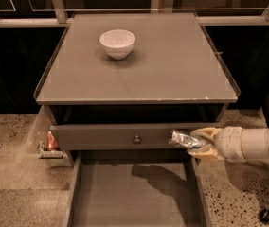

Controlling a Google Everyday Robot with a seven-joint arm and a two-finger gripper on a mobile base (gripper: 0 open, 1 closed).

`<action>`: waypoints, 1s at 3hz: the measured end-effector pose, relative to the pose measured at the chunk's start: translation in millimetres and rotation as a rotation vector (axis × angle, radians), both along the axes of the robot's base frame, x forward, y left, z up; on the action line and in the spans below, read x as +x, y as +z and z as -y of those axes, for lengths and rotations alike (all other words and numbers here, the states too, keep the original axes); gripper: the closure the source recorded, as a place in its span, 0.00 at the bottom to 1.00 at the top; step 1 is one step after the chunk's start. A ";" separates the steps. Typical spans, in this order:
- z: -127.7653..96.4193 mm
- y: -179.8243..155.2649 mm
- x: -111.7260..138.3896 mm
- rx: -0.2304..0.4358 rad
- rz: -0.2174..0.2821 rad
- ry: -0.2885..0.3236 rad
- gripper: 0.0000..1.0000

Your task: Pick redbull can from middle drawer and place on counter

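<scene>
With the gripper (192, 142), reaching in from the right, clasps the redbull can (182, 138) by one end. Holds it roughly level above the right wall of the open middle drawer (106, 202), just before the knobbed drawer front (101, 137), below the counter (172, 65). Shows a white bowl (117, 42) resting on that counter.

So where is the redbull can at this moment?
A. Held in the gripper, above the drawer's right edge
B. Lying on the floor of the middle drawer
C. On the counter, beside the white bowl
A: the gripper is shut on the redbull can, above the right side of the middle drawer.
</scene>
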State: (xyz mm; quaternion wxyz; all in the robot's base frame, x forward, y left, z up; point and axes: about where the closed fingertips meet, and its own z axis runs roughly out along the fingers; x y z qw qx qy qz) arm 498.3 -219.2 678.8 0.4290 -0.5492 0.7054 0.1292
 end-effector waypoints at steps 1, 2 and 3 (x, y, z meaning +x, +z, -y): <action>8.8 59.2 10.6 -0.008 0.026 0.022 1.00; 8.7 59.2 10.5 -0.008 0.026 0.023 1.00; 7.7 86.7 8.2 -0.041 0.089 0.026 1.00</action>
